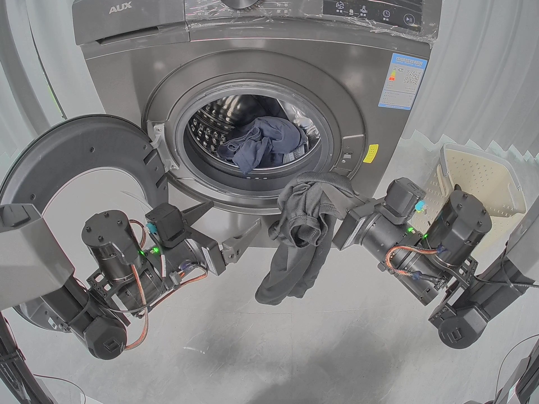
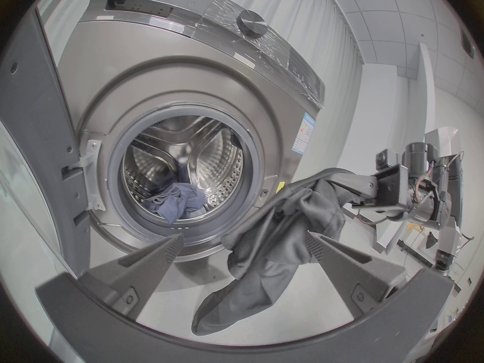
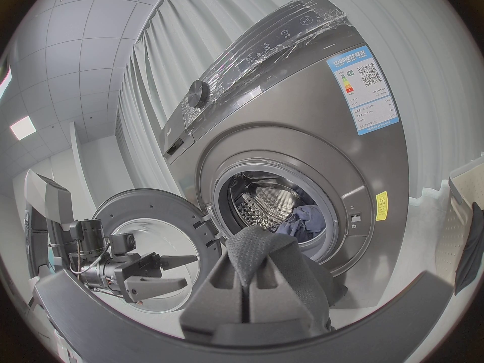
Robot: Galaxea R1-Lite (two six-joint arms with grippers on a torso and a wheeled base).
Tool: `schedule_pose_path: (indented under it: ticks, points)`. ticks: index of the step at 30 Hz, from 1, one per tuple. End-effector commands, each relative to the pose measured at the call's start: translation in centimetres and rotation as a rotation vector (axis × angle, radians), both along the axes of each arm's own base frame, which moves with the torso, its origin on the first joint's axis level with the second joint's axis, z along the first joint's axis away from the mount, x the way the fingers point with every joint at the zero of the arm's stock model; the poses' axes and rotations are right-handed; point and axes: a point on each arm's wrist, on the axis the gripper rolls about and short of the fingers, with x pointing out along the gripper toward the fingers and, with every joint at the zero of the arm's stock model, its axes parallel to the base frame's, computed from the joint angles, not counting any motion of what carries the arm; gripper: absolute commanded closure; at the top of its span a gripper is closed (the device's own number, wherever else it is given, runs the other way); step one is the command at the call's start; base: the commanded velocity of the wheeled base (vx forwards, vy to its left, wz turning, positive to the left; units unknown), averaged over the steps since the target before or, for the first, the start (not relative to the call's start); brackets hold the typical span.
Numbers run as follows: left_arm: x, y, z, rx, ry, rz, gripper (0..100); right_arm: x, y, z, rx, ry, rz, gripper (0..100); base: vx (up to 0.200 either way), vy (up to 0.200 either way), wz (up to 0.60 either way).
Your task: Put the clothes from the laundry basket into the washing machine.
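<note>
A dark grey garment [image 1: 300,225] hangs in front of the washing machine [image 1: 258,57], just below its open drum mouth, with my right gripper [image 1: 343,197] shut on its upper part. In the right wrist view the cloth [image 3: 262,250] is draped over the closed fingers [image 3: 222,288]. A dark blue garment [image 1: 264,141] lies inside the drum. My left gripper [image 1: 236,223] stands open and holds nothing, low and to the left of the hanging garment, a little apart from it. The cream laundry basket [image 1: 483,180] stands to the right of the machine.
The round machine door [image 1: 78,147] is swung open to the left, close above my left arm. A dark cloth [image 3: 471,248] hangs over the basket's side. Grey floor [image 1: 337,338] lies open in front of the machine. Curtains hang behind.
</note>
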Motion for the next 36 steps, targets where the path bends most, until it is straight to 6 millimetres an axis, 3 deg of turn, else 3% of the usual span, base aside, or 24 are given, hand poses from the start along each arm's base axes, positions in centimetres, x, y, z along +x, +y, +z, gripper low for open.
schedule_pose_path:
  ticks: [1,13,19,36]
  points:
    - [-0.3,-0.1,-0.1,0.008,0.003,-0.019,0,0.2,0.2,0.1,0.005,-0.005,0.001,100,0.0,0.0,0.0]
    - [-0.9,-0.7,0.9,-0.05,0.005,-0.06,0,0.0,0.7,-0.1,0.003,-0.003,0.018,100,0.0,0.0,0.0]
    - [-0.9,-0.7,0.4,-0.052,0.03,-0.06,0,0.0,0.8,-0.3,0.0,0.002,0.024,100,0.0,0.0,0.0]
    - [-1.3,-1.4,0.5,-0.058,0.03,-0.091,0,-1.1,3.2,-1.2,0.019,0.042,0.112,100,0.0,0.0,0.0]
